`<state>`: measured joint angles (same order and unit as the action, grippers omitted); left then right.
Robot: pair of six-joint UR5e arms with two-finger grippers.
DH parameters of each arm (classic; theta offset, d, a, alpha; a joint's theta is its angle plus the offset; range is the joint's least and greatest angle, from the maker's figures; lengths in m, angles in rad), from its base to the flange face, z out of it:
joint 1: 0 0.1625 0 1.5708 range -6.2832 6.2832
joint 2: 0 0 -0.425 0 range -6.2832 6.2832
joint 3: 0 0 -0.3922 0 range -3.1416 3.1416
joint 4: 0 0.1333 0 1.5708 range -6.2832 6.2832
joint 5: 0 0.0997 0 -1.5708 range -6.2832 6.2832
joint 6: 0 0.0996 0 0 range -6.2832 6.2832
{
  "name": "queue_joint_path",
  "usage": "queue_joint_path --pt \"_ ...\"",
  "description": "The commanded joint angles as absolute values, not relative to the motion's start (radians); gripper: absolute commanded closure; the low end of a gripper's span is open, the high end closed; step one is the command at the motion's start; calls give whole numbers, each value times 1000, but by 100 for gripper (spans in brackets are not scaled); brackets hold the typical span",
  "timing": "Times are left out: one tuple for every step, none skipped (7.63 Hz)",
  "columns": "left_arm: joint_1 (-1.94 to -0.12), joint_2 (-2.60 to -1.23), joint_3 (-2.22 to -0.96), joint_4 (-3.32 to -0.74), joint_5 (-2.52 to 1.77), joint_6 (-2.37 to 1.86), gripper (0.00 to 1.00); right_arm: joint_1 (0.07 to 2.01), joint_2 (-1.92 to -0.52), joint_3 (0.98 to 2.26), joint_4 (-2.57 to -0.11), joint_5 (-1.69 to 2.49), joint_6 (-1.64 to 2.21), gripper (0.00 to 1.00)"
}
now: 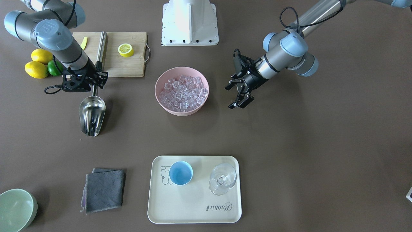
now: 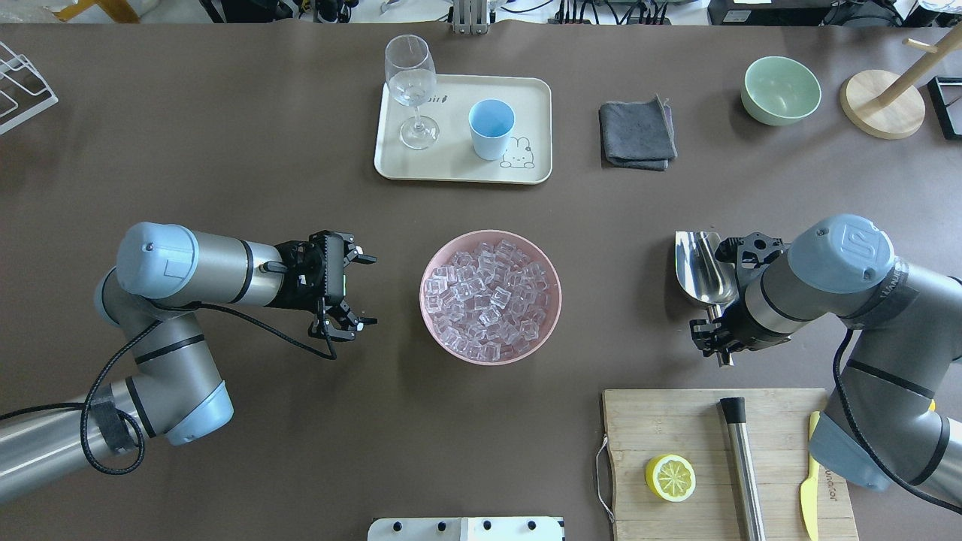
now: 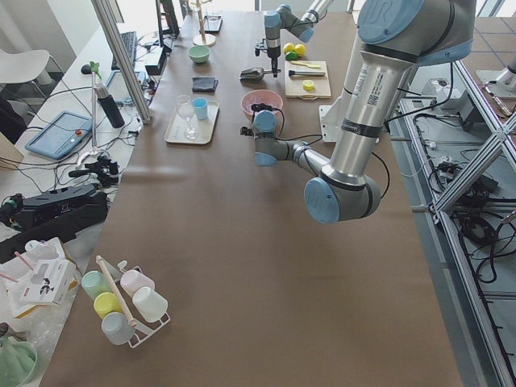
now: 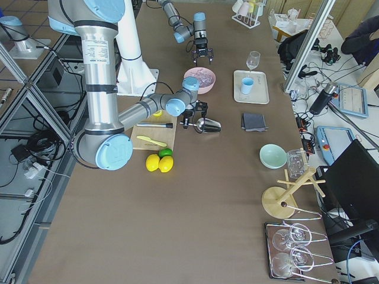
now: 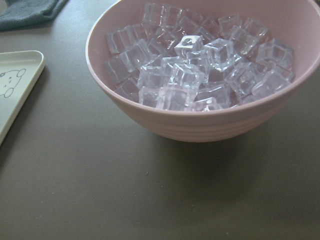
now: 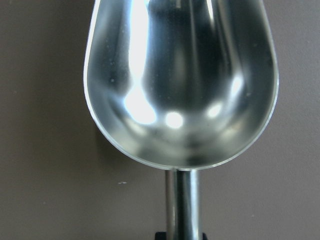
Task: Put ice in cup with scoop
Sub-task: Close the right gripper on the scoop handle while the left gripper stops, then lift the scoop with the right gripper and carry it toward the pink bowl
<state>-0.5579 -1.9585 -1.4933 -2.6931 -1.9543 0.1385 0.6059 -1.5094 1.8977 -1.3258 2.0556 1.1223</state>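
Note:
The steel scoop (image 1: 92, 112) (image 2: 700, 263) lies level at the table's right side, its trough empty in the right wrist view (image 6: 180, 85). My right gripper (image 1: 93, 85) (image 2: 719, 330) is shut on its thin handle. The ice (image 1: 183, 91) (image 2: 488, 297) (image 5: 195, 65) is heaped in a pink bowl (image 2: 422, 300) at the table's centre. My left gripper (image 1: 232, 96) (image 2: 367, 291) hangs open and empty beside that bowl, facing it. The light-blue cup (image 1: 181, 173) (image 2: 491, 129) stands empty on a cream tray (image 1: 193, 209) beyond the bowl.
A stemmed glass (image 2: 410, 83) shares the tray. A grey cloth (image 2: 636, 135) and a green bowl (image 2: 780, 90) lie to the tray's right. A cutting board (image 2: 676, 421) with a lemon half, a steel cylinder and a yellow knife sits on the near side of the scoop. Lemons and a lime (image 1: 37, 69) lie by it.

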Motion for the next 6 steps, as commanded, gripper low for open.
queue_joint_path --pt "-552 -1982 -1479 -2704 -1957 141 2 620 -1506 1954 -1408 2060 1095 100" --pt "-546 -1988 -1477 -2704 -1965 141 2 635 -1506 1986 -1440 2057 1022 100" --pt "-535 -1996 -1477 -2704 -1965 141 2 726 -1514 2053 -1515 2072 943 100" --pt "-534 -1997 -1477 -2704 -1968 141 2 754 -1494 2104 -1636 2088 834 100" --pt "-528 -2002 -1477 -2704 -1970 141 2 756 -1468 2102 -1658 2070 801 100" --pt "-516 -2008 -1468 -2701 -1970 140 2 776 -1468 2099 -1660 2053 678 100"
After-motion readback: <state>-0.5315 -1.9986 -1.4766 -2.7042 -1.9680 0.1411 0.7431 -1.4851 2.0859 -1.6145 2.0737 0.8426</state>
